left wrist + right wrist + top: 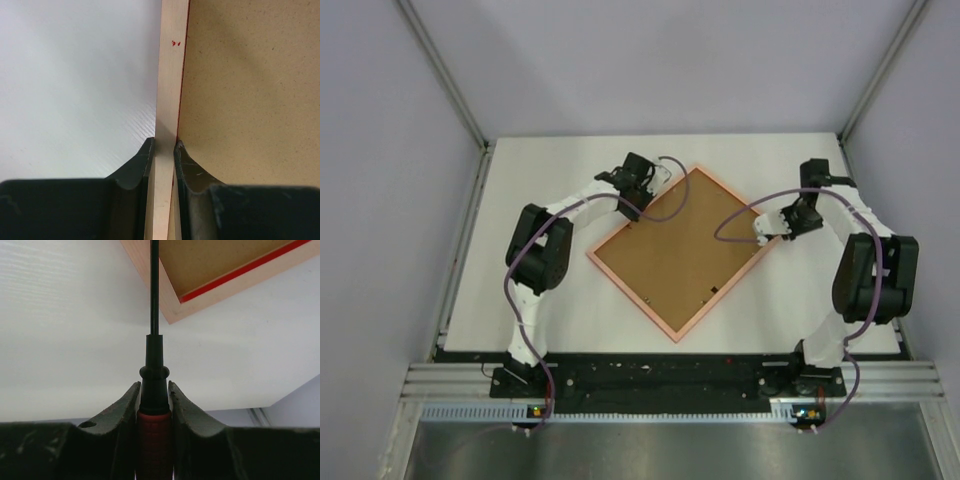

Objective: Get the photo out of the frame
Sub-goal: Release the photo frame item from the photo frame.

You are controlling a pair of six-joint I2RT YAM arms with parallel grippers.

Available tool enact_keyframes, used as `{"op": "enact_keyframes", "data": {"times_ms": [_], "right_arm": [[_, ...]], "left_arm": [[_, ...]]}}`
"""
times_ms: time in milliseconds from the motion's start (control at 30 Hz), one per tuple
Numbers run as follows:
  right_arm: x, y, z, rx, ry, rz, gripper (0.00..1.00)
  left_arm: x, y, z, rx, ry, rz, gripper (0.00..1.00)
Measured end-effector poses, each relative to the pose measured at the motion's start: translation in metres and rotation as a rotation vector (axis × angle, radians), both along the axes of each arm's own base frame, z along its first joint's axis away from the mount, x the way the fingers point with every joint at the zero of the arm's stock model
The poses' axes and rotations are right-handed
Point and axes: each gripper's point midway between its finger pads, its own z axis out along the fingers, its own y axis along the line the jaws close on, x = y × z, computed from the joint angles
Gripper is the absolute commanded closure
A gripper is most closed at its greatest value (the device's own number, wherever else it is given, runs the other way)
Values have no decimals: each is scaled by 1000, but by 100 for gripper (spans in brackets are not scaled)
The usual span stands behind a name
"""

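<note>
The left gripper (642,180) stood at the upper-left edge of the frame (680,250), which lay face down on the white table (550,300), turned so that its corners pointed like a diamond. In the left wrist view, the left gripper (164,145) was closed on the frame's pale rim (169,90), one finger outside it and one on the brown back (250,100). The photo was not visible in any view. The right gripper (778,225) sat just beside the frame's right corner. It (153,385) was clamped on a red-handled screwdriver (153,390), whose black shaft crossed that corner's rim (172,312); the tip was out of view.
</note>
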Motion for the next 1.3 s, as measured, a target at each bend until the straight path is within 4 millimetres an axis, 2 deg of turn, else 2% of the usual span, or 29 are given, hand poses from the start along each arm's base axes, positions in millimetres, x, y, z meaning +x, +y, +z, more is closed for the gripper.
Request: {"op": "enact_keyframes", "data": {"times_ms": [267,800,1033,1300], "right_arm": [[-6,30,-5,56,1,66,100],[-5,31,-7,41,7,73,100],[1,43,-3,33,-1,107,100],[1,52,-4,30,0,130,100]], "left_arm": [[3,7,1,5,5,15,100],[9,10,7,12,-11,4,100],[26,13,22,15,-57,-5,100],[30,16,19,24,-53,-9,100]]}}
